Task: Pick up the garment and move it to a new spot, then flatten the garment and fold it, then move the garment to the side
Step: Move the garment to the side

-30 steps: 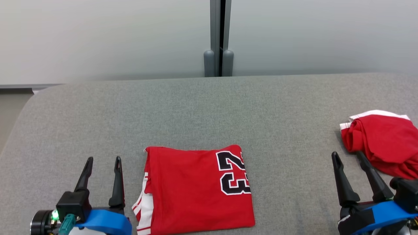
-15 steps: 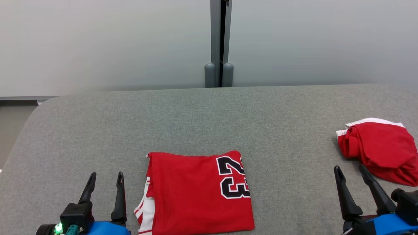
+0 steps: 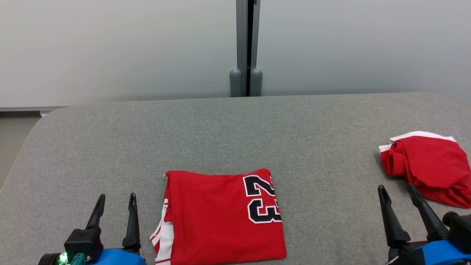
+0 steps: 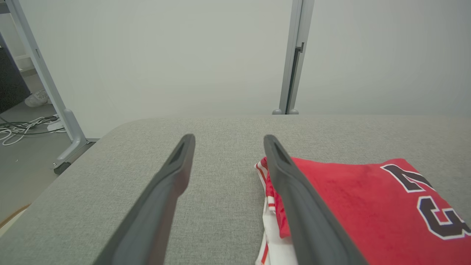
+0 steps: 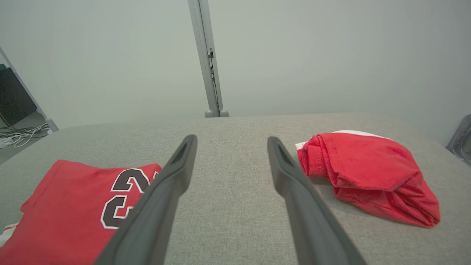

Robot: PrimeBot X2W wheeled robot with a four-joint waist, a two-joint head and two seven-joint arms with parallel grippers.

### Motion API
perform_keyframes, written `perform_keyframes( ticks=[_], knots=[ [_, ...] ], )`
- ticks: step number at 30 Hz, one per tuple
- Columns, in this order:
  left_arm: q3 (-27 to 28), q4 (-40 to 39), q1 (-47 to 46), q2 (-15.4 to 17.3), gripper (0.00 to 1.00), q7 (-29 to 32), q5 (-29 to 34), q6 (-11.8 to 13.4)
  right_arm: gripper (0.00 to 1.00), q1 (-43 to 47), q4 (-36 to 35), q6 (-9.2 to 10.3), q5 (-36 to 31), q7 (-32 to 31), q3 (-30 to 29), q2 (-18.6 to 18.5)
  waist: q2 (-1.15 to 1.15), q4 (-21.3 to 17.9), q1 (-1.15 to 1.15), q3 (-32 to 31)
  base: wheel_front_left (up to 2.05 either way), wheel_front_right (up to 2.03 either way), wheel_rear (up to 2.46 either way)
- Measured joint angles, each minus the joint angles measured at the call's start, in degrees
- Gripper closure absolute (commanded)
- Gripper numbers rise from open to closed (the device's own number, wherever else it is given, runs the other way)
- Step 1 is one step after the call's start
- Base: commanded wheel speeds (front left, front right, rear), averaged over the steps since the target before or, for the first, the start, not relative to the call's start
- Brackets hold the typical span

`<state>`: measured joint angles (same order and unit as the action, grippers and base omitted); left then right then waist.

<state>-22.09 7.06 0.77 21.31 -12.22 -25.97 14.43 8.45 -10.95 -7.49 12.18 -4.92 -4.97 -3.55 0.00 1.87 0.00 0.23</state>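
A red jersey (image 3: pixel 220 217) with a black "23" lies folded flat on the grey fabric table (image 3: pixel 235 129), near the front middle. A crumpled red garment (image 3: pixel 427 165) with white trim sits bunched at the right edge. My left gripper (image 3: pixel 116 197) is open and empty, just left of the folded jersey and apart from it. My right gripper (image 3: pixel 395 187) is open and empty too, just in front and left of the crumpled garment. The left wrist view shows the open left gripper (image 4: pixel 228 139) beside the jersey (image 4: pixel 368 206). In the right wrist view the right gripper (image 5: pixel 232 139) stands between the jersey (image 5: pixel 73 206) and the crumpled garment (image 5: pixel 368 173).
Pale wall panels with a grey post (image 3: pixel 245 44) stand behind the table. The table's left corner (image 3: pixel 25 140) is rounded, with floor beyond it. Cables (image 4: pixel 18 127) lie on the floor past that corner. Bare grey fabric spreads between and behind the two garments.
The whole head picture has shifted down a little, so the camera has moved. Both garments lie as before, and both grippers stay open and empty.
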Motion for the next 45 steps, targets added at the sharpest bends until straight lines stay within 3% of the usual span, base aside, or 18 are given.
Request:
perform_keyframes(
  ticks=[12,21,27,28,29,30,38,45],
  knots=[
    [0.7,-0.4,-5.8,-1.1,0.0,-1.6,0.9,-0.1,0.0,-1.1,2.8,0.0,-0.4,-1.1,3.2,-0.6,0.01,2.2,0.01,5.7,0.0,0.0,0.0],
    [1.0,0.0,-10.5,-3.9,0.0,-2.6,2.4,-1.1,0.0,-9.8,17.4,0.0,3.7,1.0,14.0,-1.9,0.02,7.3,0.02,12.0,0.0,0.0,0.0],
    [1.8,0.6,-11.5,-5.5,0.0,-2.8,3.5,-2.4,0.0,-14.2,27.0,0.0,5.8,0.0,17.1,-2.0,0.02,10.7,0.01,14.1,0.0,0.0,0.0],
    [2.1,0.6,-11.5,-5.8,0.0,-2.8,3.8,-2.4,0.13,-14.8,27.7,0.0,6.5,-0.1,17.6,-2.2,0.01,11.1,0.01,14.4,0.0,0.0,0.0],
    [2.4,0.5,-11.5,-5.9,0.0,-2.8,4.0,-2.7,0.67,-15.4,28.3,0.01,7.0,-0.7,18.1,-2.5,0.01,11.3,0.0,14.5,0.0,0.0,0.0],
    [2.8,0.5,-11.5,-6.0,0.0,-2.8,4.3,-2.8,1.0,-15.7,28.4,0.01,7.4,-0.7,18.6,-2.7,0.01,11.4,0.0,14.6,0.0,0.0,0.0],
    [5.3,0.1,-9.9,-6.5,0.0,-2.8,6.0,-3.5,1.0,-15.4,25.0,-0.01,8.2,1.0,20.2,-5.0,0.02,8.4,0.0,14.4,0.0,0.0,0.0],
    [6.2,-1.2,-8.8,-6.3,0.0,-2.8,7.0,-3.9,1.0,-13.7,20.8,-0.01,8.1,0.4,17.8,-8.3,0.02,0.6,0.0,14.8,0.0,0.0,0.0]
  ],
)
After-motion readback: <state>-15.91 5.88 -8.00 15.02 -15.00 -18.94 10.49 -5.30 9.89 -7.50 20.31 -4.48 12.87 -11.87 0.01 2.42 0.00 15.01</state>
